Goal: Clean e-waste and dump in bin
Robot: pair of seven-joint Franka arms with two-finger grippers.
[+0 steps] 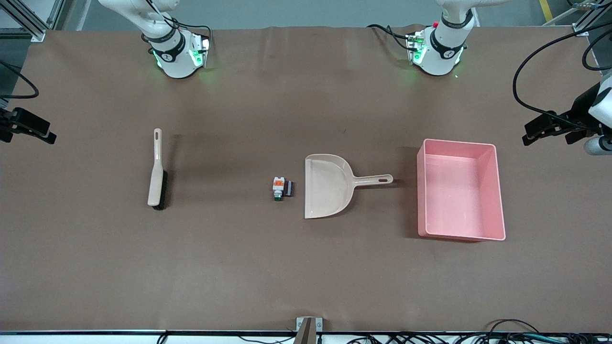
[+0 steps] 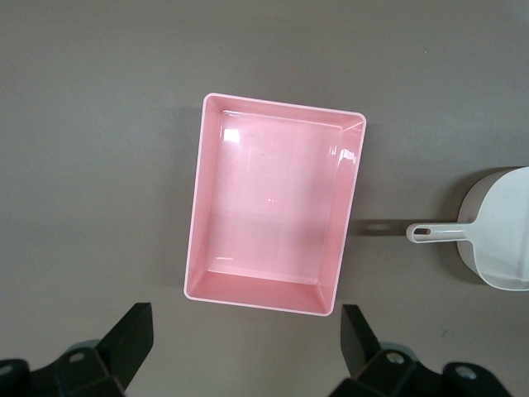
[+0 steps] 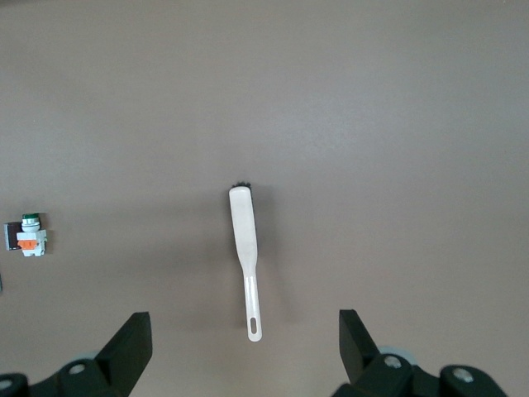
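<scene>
The e-waste lies mid-table: a tiny white part with orange and green marks [image 1: 278, 186] [image 3: 30, 236] touching a small dark block [image 1: 289, 188] [image 3: 10, 236], just beside the mouth of the beige dustpan [image 1: 327, 186]. The pink bin [image 1: 459, 196] [image 2: 269, 207] stands toward the left arm's end, with nothing in it. My left gripper [image 2: 246, 331] hangs high over the table by the bin, open and holding nothing. Over the handle end of the brush [image 3: 245, 240] my right gripper [image 3: 245, 324] is open too. Both grippers show in the front view.
The dustpan's handle [image 2: 438, 233] points toward the bin. The beige brush with dark bristles [image 1: 157, 172] lies toward the right arm's end. The table is covered in brown cloth [image 1: 306, 267]. Cables and camera mounts sit at both ends.
</scene>
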